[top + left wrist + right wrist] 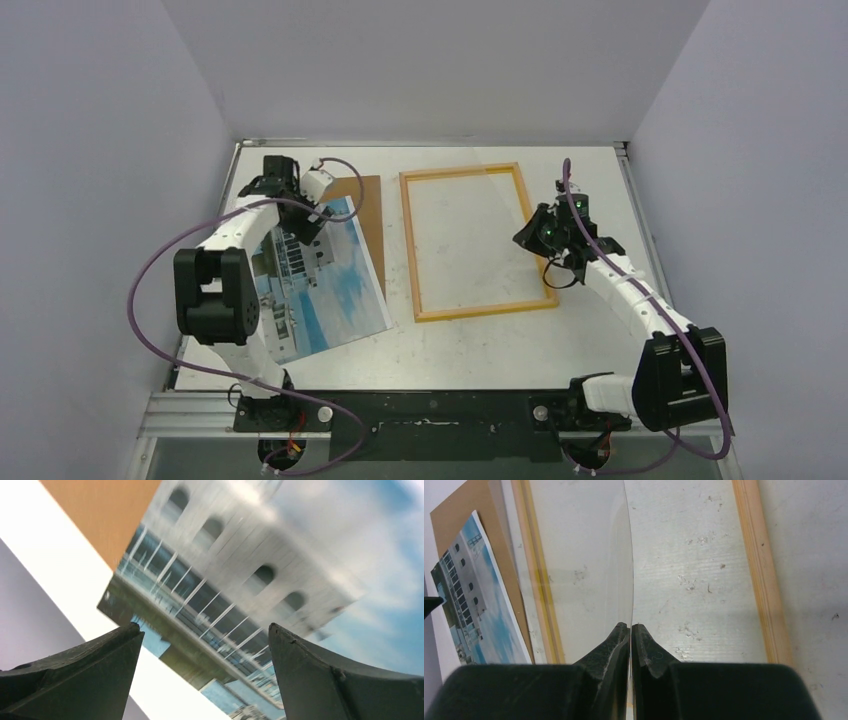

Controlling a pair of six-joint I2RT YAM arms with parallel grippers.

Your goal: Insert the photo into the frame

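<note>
My left hand (202, 626) hovers, fingers apart, over the photo (330, 290) at centre left. My right hand (630, 626) is clamped on a clear sheet (584, 555) above the frame (410, 250).

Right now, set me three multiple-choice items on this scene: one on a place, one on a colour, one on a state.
1. The photo lies:
A. left of the frame, partly over the panel
B. inside the frame
C. held in the air

2. The panel is:
A. green
B. black
C. brown

3. The right gripper is:
A. open
B. shut on the clear sheet
C. shut on the photo

Answers:
1. A, the photo sits beside the frame's left bar.
2. C, brown shows past the photo's far edge.
3. B, the fingers meet on the sheet's edge.
</note>
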